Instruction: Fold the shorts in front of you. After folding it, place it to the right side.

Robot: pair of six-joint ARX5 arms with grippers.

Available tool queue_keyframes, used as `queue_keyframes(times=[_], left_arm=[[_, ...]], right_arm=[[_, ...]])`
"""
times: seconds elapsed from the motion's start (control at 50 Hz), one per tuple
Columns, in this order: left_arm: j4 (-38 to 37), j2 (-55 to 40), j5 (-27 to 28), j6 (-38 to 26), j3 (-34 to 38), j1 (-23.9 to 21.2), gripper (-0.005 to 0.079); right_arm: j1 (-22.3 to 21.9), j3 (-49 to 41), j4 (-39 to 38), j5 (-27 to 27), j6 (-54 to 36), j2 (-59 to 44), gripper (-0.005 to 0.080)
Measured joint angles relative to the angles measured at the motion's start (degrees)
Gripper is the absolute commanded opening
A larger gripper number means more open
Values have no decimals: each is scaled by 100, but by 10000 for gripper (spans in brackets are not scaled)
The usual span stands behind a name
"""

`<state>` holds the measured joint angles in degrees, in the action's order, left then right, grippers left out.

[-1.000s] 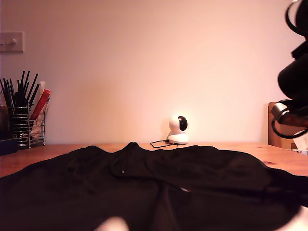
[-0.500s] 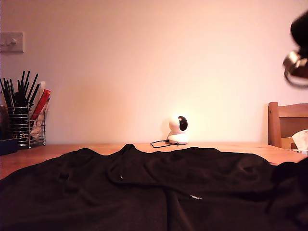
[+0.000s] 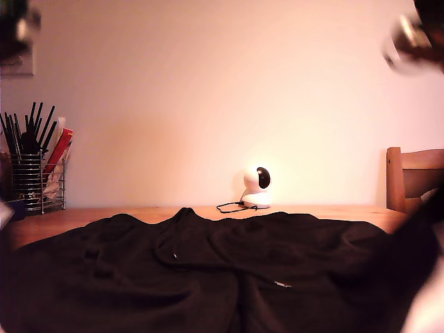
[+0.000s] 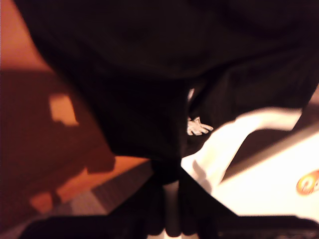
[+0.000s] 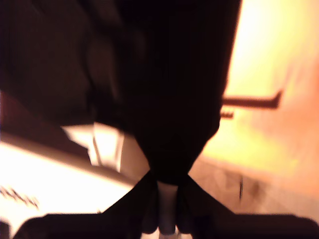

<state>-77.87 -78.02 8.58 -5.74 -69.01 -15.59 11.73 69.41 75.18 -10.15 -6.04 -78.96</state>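
Note:
The black shorts (image 3: 208, 277) lie spread over the wooden table (image 3: 312, 211) and fill the lower half of the exterior view. At that view's right edge their fabric hangs lifted, with a white patch below it. In the first wrist view my first gripper (image 4: 169, 174) is shut on a bunch of the shorts (image 4: 139, 74), with a white hem band (image 4: 224, 144) beside it. My second gripper (image 5: 167, 181) is likewise shut on hanging black fabric of the shorts (image 5: 169, 99), next to a white band (image 5: 99, 139). Blurred arm parts show in both top corners of the exterior view.
A small white camera (image 3: 257, 186) with a cable stands at the back of the table. A wire basket (image 3: 35, 177) of dark utensils sits at the exterior view's left. A wooden chair (image 3: 413, 177) stands at that view's right.
The arm at the exterior view's right has risen to the top corner, and a blurred arm now shows at the top left. The shorts' right side has been pulled up higher.

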Motion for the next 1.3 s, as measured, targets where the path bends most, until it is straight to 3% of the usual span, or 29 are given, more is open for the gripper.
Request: queue_keyframes(times=[0.4,0.76,1.1,1.3], left_arm=[[885,-11,-55,2,-66,0,-21],[1064,-13,87,-9,-120,0,-21],[1580,-13,142,-24,-1064,0,-21],[1799,-13,142,-26,-1145,0,-21]], right_arm=[[33,302,-774,-431,297,0,-11],[111,306,-1231,-619,474,0,-11],[271,697,-1971,-905,780,0,-11],[321,732,-2549,-1008,1062,0,-11]])
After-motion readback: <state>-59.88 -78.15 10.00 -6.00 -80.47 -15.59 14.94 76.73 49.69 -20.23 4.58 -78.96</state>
